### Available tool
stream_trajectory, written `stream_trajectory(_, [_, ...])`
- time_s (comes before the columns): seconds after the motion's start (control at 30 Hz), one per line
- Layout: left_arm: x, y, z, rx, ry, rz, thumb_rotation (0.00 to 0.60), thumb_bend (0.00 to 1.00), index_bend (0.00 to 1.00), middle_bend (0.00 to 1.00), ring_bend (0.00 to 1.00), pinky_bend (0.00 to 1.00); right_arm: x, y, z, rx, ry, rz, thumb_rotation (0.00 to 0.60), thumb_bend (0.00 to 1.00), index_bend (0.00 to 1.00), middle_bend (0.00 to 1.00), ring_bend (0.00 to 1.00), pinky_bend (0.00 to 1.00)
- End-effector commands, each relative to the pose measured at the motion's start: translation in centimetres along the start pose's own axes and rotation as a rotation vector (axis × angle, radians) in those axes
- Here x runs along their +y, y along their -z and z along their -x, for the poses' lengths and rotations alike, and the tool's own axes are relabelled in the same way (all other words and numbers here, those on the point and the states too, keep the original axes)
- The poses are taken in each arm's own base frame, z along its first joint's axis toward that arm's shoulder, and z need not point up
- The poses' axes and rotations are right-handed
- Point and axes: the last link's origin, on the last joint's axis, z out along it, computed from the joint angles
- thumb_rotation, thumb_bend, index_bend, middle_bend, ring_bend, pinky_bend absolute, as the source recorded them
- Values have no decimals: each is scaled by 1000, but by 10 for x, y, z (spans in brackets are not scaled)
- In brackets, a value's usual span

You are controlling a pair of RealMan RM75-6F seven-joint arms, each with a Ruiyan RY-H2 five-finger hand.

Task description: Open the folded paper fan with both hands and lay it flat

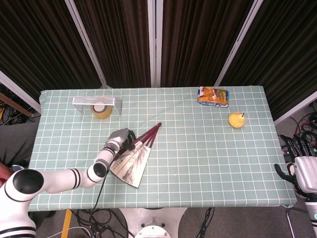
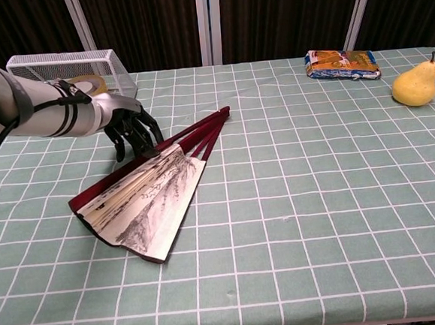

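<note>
Paper fan lies partly spread on the worktop, directly below the left hand, whose curled fingertips press its upper rib, gripping nothing. Right hand hangs off-worktop, fingers apart, empty. Risk: one-handed pushing may slide or crease the pleats.

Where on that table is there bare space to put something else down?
The widest bare patch lies between the fan and the pear, down to the near edge. Behind the fan, between wire basket and snack packet, is free too. Around the left hand it is crowded.
</note>
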Motion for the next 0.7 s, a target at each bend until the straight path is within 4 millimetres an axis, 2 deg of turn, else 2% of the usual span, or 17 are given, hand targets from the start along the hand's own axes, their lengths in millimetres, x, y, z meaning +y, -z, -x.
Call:
stream_trajectory(0.03, [-1, -1, 2, 10, -3, 1, 600, 352, 374, 453, 455, 593, 1, 0, 0, -2, 0, 4, 600, 242, 62, 127, 0, 0])
stream_trajectory(0.13, [0, 0, 4, 4, 9, 10, 600, 352, 356, 448, 448, 568, 1, 0, 0, -2, 0, 6, 600, 242, 62, 128, 0, 0])
stream_trajectory(0.33, [2, -1, 13, -40, 48, 24, 600, 354, 368, 449, 448, 583, 1, 1, -1, 3, 0, 11, 600, 243, 62, 129, 0, 0])
stream_trajectory(0.4, [1, -3, 14, -37, 51, 23, 600, 354, 392, 462, 459, 612, 2, 1, -2, 5, 2, 14, 600, 243, 62, 129, 0, 0])
stream_trajectory(0.57, [-1, -2, 15, -34, 38, 25, 600, 361, 520, 570, 577, 761, 2, 1, -2, 11, -2, 14, 600, 243, 62, 129, 0, 0])
stream_trajectory(0.7, [0, 2, 8, -15, 51, 36, 600, 366, 569, 616, 622, 825, 0, 0, -2, 11, -3, 4, 600, 242, 62, 130, 0, 0])
